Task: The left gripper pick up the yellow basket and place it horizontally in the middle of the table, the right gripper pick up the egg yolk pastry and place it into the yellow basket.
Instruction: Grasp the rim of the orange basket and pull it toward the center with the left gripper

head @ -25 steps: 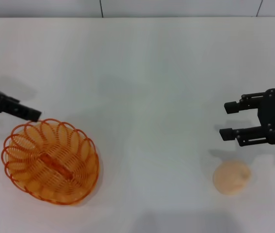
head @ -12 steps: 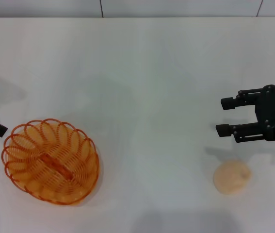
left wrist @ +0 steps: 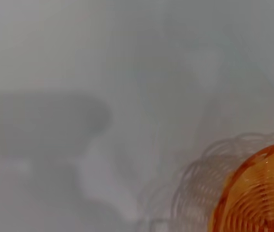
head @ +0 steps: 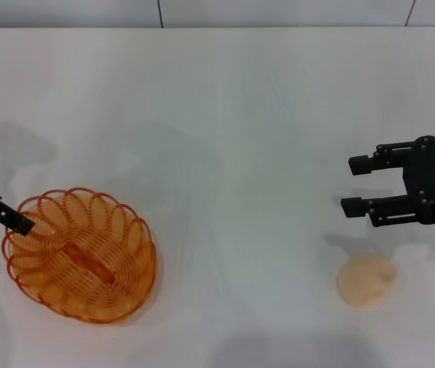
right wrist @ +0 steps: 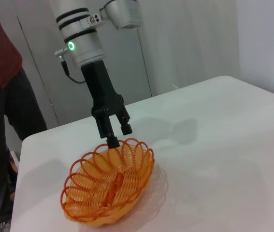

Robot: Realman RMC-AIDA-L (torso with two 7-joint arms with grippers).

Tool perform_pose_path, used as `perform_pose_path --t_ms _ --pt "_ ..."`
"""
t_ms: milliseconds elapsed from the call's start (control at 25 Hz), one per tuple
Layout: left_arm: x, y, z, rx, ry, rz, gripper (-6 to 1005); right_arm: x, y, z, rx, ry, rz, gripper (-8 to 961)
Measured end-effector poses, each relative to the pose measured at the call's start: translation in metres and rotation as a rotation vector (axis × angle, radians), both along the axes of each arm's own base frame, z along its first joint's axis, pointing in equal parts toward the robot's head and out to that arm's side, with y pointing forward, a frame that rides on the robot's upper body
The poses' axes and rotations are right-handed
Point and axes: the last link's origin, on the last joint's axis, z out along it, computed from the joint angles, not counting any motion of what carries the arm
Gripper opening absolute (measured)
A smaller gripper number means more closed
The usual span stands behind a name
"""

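The yellow basket (head: 80, 254) sits in the lower left of the head view on the table (head: 225, 123), in the same spot as half a second ago. What has changed is the left gripper (head: 19, 223): half a second ago only a short black tip showed at the left edge, clear of the basket; now more of it reaches in from that edge, and its tip lies over the basket's upper-left rim. In the right wrist view the left gripper (right wrist: 118, 136) hangs almost straight down from its silver cuff, one finger (right wrist: 113, 141) at the looped rim of the basket (right wrist: 108, 186) and the other finger just outside it; the fingers stand a little apart and grip nothing that can be seen. Whether the lower finger touches the wire cannot be told.

The egg yolk pastry (head: 366, 280) lies in the lower right of the head view, unmoved. The right gripper (head: 360, 185) hovers just above it in the frame, at the right edge, where it was half a second ago, its two fingers spread wide and empty.

A person (right wrist: 1, 111) in a dark red top stands at the left edge of the right wrist view.
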Motion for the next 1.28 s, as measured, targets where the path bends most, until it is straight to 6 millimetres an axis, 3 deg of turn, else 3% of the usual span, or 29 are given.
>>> perform_pose_path --t_ms 1080,1280 --pt "0.001 0.010 -0.025 0.004 -0.004 -0.006 718 0.001 -0.001 -0.001 -0.007 0.002 -0.007 694" --pt "0.001 0.010 -0.030 -0.011 -0.011 -0.004 585 0.001 -0.001 -0.001 -0.007 0.003 -0.007 694"
